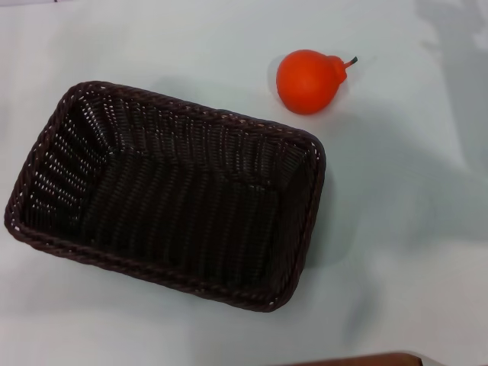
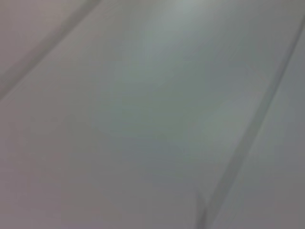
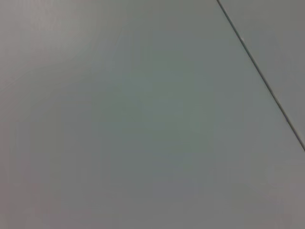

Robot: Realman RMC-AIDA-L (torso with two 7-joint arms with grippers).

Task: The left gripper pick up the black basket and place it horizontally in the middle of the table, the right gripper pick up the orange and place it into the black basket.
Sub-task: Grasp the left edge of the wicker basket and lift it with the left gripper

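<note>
neither gripper is visible, state unknown; black basket (image 1: pixel 164 194) lies skewed, orange (image 1: pixel 309 81) outside it.

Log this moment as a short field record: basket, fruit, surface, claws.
black basket: on the table, empty, long axis tilted rather than level across the head view
orange: on the table beyond the basket's far right corner, apart from it, stem toward the robot's right
table: pale, smooth
left claw: not in view
right claw: not in view
</note>
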